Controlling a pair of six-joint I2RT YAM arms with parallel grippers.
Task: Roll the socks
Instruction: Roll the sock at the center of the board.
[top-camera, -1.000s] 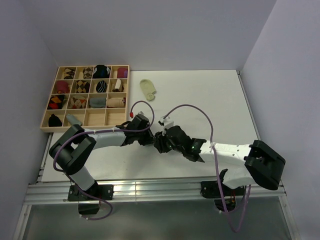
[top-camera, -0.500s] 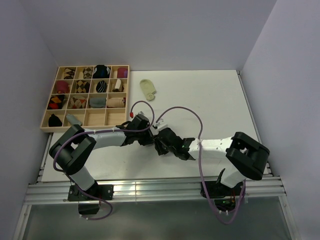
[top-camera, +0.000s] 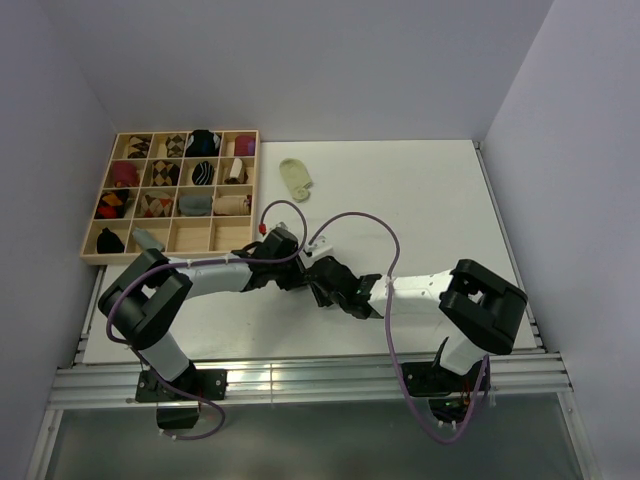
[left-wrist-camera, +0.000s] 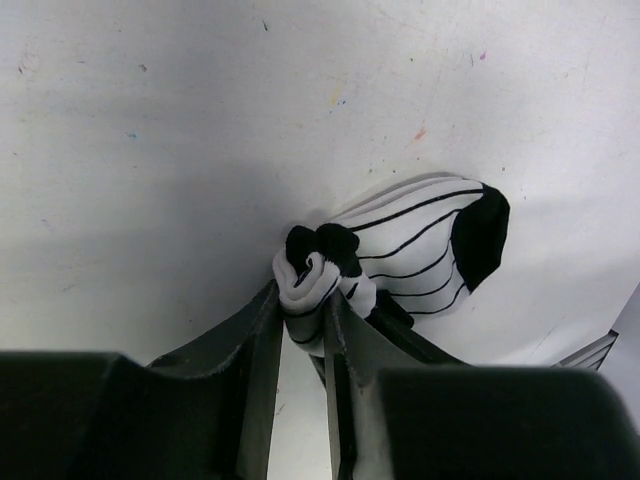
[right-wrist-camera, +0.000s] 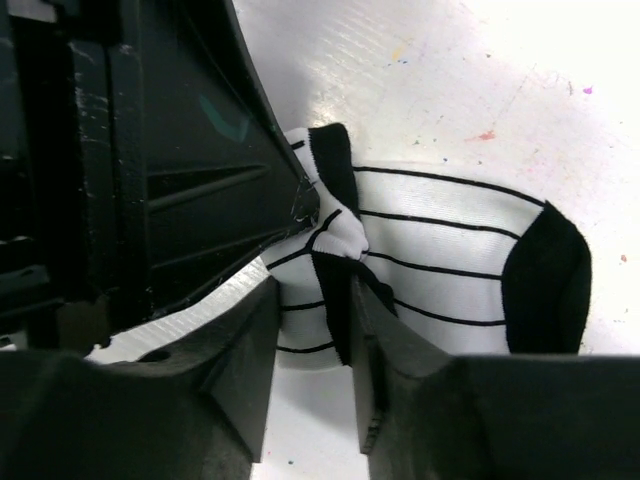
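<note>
Jaws, left: pinched on the bunched cuff end of the striped sock (left-wrist-camera: 420, 250), with white and black fabric squeezed up between the two fingers (left-wrist-camera: 255, 340).
Jaws, right: set on either side of a folded part of the same sock, which fills the gap between them. Whether they press on it cannot be told from the wrist view.
Arms: the left arm (top-camera: 210, 272) and the right arm (top-camera: 420, 290) reach in low from opposite sides. Their tips meet nearly nose to nose over the sock.
Striped sock: lies on the bench (top-camera: 420, 200) in its near half, left of the middle. The black toe lies flat, pointing away from both sets of jaws, and the cuff end is gathered into a small lump. In the top view the arms mostly cover it.
Pale yellow-green sock (top-camera: 296, 178): lies flat and alone near the far edge, just beside the tray, well apart from both arms.
Tray (top-camera: 165, 256): a wooden grid at the far left corner of the bench, with rolled socks (top-camera: 203, 141) in most compartments.
</note>
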